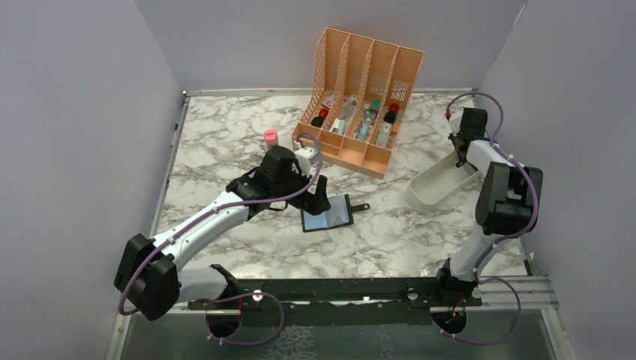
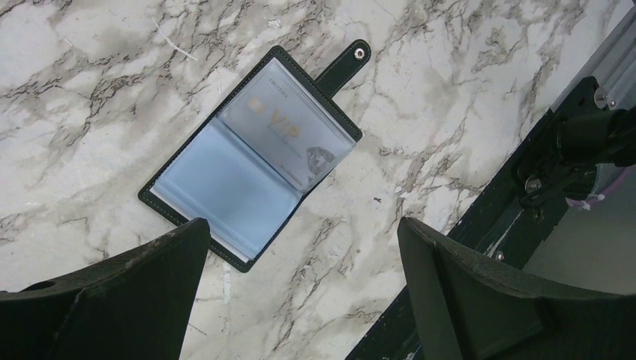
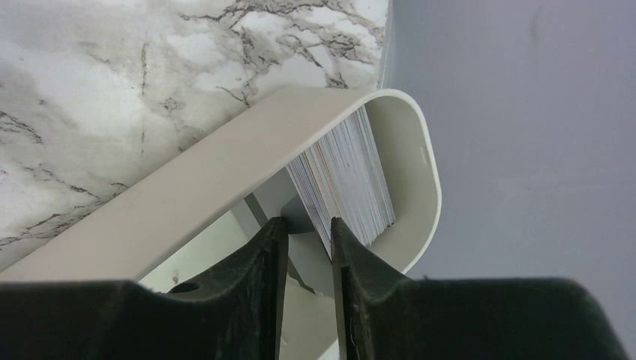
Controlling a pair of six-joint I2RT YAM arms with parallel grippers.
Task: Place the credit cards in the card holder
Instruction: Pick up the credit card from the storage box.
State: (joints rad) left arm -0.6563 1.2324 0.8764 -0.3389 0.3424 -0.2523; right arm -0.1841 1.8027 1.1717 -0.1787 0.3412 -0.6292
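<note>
Pointing down into the white tray (image 1: 429,193) at the right side of the tabletop (image 1: 225,135), the right end effector (image 3: 307,223) sits against the stack of credit cards (image 3: 345,176). The cards stand on edge, packed at the tray's rounded far end, with their long edges running away from the fingers. The fingers are drawn close together, leaving a narrow gap in line with the outermost cards on the stack's left. No card is pinched yet.

The card holder (image 2: 217,180) lies open and flat at the tabletop's centre, sleeves upward; one VIP card (image 2: 289,131) is already in a sleeve, and the snap tab points right. It is well apart from the tray, to its left and somewhat nearer.

The left end effector (image 2: 301,225) hangs directly over the holder, released, fingers wide apart and grasping nothing.

The right arm is nearer the cards and the left arm nearer the holder. A withdrawn card would therefore probably have to travel leftward.
</note>
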